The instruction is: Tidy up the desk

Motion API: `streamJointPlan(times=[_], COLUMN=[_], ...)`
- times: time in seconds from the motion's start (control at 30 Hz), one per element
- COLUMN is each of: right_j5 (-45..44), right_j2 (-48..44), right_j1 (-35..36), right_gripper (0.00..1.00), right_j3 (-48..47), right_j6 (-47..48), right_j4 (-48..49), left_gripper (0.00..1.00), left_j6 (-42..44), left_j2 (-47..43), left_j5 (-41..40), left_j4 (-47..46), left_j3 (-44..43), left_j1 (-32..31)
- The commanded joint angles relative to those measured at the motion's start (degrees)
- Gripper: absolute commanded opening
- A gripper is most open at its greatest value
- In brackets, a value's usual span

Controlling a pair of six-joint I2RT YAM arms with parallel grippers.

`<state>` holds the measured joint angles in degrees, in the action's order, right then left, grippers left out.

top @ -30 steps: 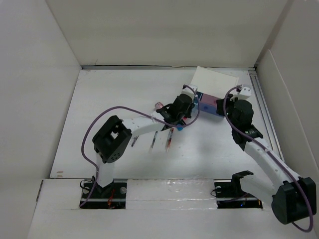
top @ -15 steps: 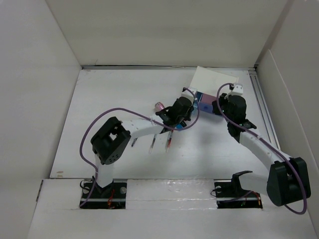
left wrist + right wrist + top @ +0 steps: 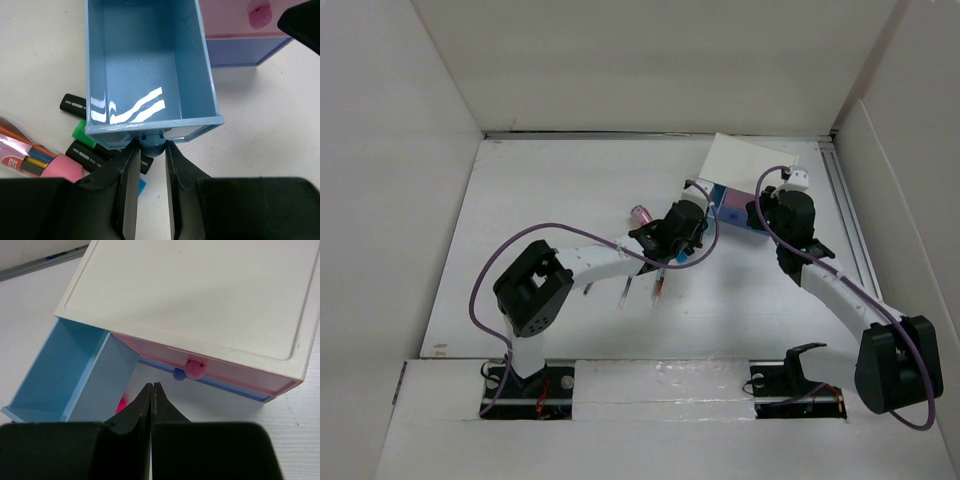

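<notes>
The white desk [image 3: 550, 190] holds a small white box [image 3: 752, 160] with pink and blue drawers at the back right. In the left wrist view its light-blue drawer [image 3: 145, 65] is pulled out and empty. My left gripper [image 3: 150, 150] is shut on the drawer's round blue knob [image 3: 152, 143]. My right gripper [image 3: 152, 386] is shut and empty, just in front of the box [image 3: 200, 285], below the pink drawer's knob [image 3: 195, 369]. In the top view the left gripper [image 3: 688, 222] and right gripper [image 3: 772, 212] flank the open drawer.
Black markers [image 3: 82, 150], one with a green cap [image 3: 82, 135], and a pink pack of pens [image 3: 30, 160] lie beside and under the drawer. Loose pens [image 3: 660, 288] lie by the left forearm. A small pink item [image 3: 641, 213] sits nearby. White panels wall the desk.
My right arm swung in toward the box front, then held still. My left gripper drew back slightly toward the near left with the drawer knob.
</notes>
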<state>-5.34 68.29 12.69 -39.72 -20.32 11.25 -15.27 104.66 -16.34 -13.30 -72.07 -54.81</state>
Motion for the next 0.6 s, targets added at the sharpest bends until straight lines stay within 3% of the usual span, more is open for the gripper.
streamJointPlan(times=[0.0, 0.23, 0.33, 0.37, 0.47, 0.57], right_j5=[-0.2, 1.1, 1.0, 0.9, 0.9, 1.1], right_j2=[0.3, 0.2, -0.8, -0.9, -1.8, -2.5], right_j1=[-1.3, -1.3, -1.3, -1.3, -1.3, -1.3], right_gripper=[0.00, 0.00, 0.00, 0.00, 0.02, 0.02], right_j3=[-2.9, -2.6, -2.3, -2.3, -2.1, -1.8], right_j6=[0.7, 0.6, 0.7, 0.7, 0.7, 0.7], right_j4=[3.5, 3.3, 3.3, 3.2, 2.9, 2.7], left_gripper=[0.00, 0.00, 0.17, 0.33, 0.56, 0.60], left_j6=[0.0, -0.5, -0.8, -0.9, -1.3, -1.7], left_j2=[-4.3, -2.0, -2.3, -2.7, -3.6, -4.8], left_j5=[-0.7, -2.1, -2.3, -2.6, -2.7, -3.2], left_j4=[-0.9, 0.6, -0.1, -0.3, -0.6, -0.6], left_j3=[0.6, -0.7, 0.2, 0.5, 1.2, 1.9], left_j1=[-1.4, -1.4, -1.4, -1.4, -1.4, -1.4])
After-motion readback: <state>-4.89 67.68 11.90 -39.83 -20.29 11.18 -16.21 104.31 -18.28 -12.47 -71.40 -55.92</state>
